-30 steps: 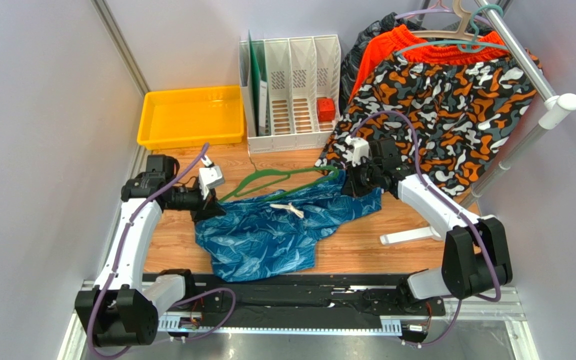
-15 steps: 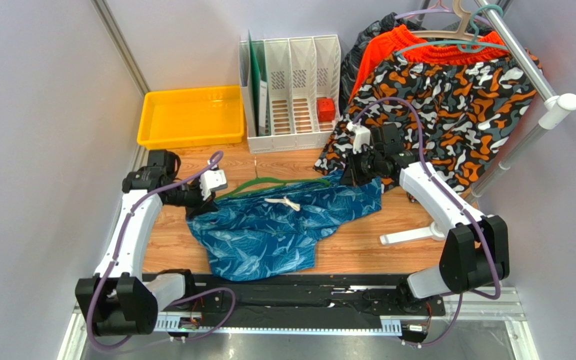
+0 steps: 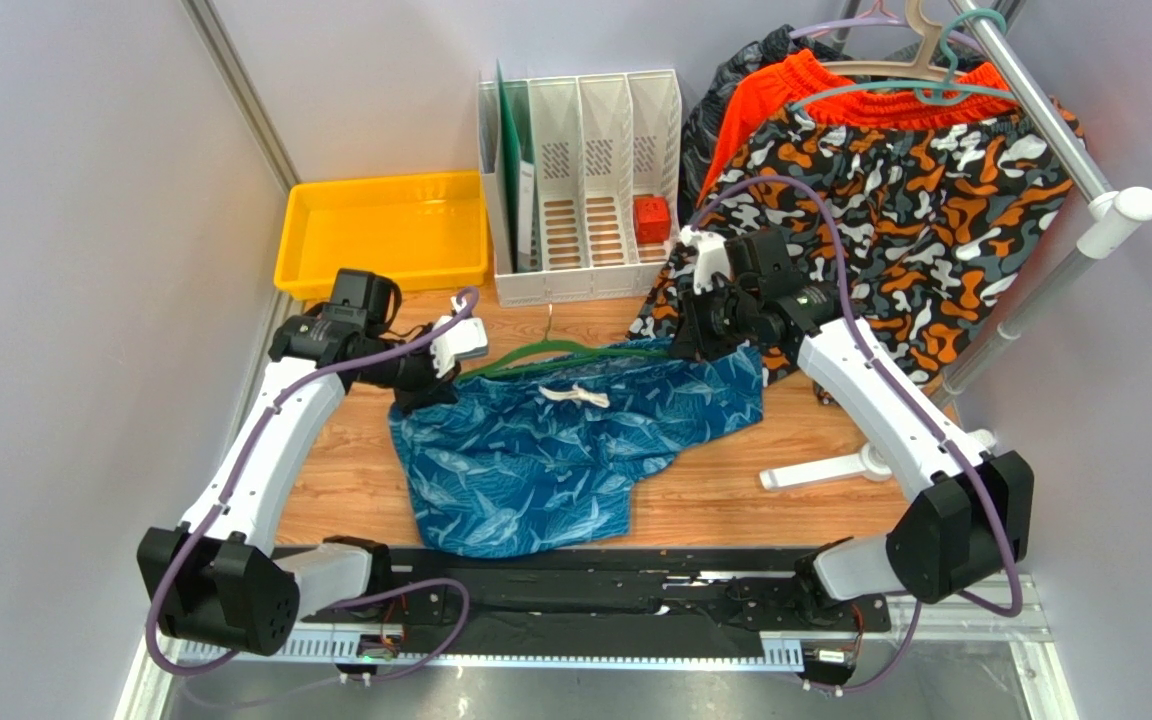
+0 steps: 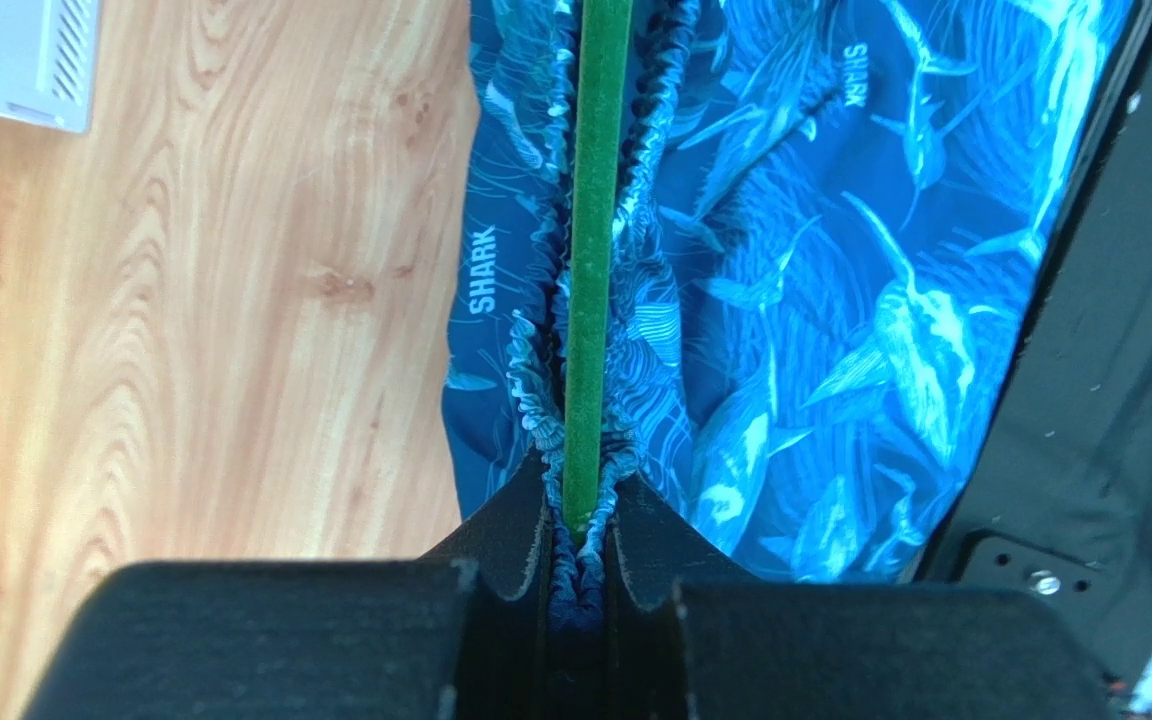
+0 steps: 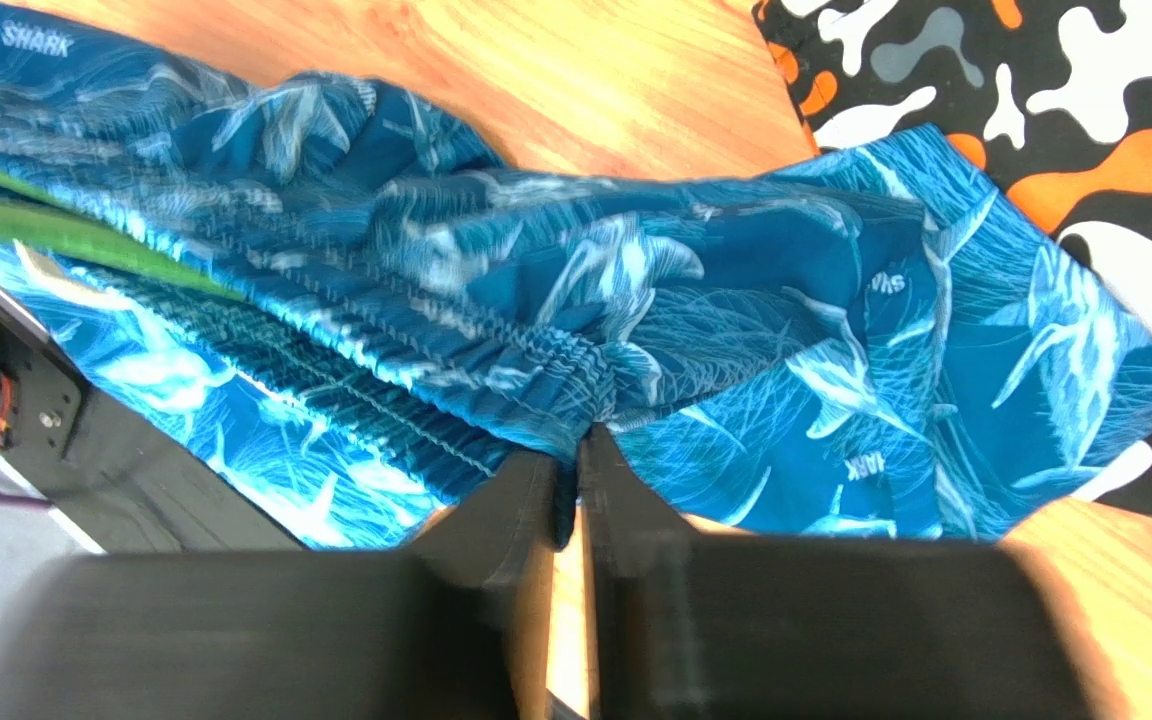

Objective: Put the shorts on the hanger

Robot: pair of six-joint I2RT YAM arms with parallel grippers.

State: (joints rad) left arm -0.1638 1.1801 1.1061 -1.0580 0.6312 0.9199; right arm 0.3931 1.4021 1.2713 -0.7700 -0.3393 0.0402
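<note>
The blue shorts [image 3: 567, 443] with a white drawstring [image 3: 573, 396] are stretched between both grippers above the wooden table. The dark green hanger [image 3: 545, 354] lies inside the waistband, its hook rising at the top middle. My left gripper [image 3: 432, 383] is shut on the left waistband and the hanger's end; the left wrist view shows the green bar [image 4: 593, 255] running out from between the fingers with gathered fabric [image 4: 778, 300] on both sides. My right gripper [image 3: 705, 333] is shut on the right waistband, with the shorts [image 5: 657, 330] pinched at the fingertips [image 5: 569, 480].
A yellow tray [image 3: 381, 228] and a white file rack [image 3: 585, 165] stand at the back. Orange camouflage shorts [image 3: 898, 210] and orange shorts hang on a rail [image 3: 1056, 135] at the right. The rail's white foot [image 3: 823, 473] lies on the table. A black rail runs along the near edge.
Both grippers have moved away from the near edge and lifted the waistband. The shorts are pulled straighter and the hanger's hook now stands up in the middle.
</note>
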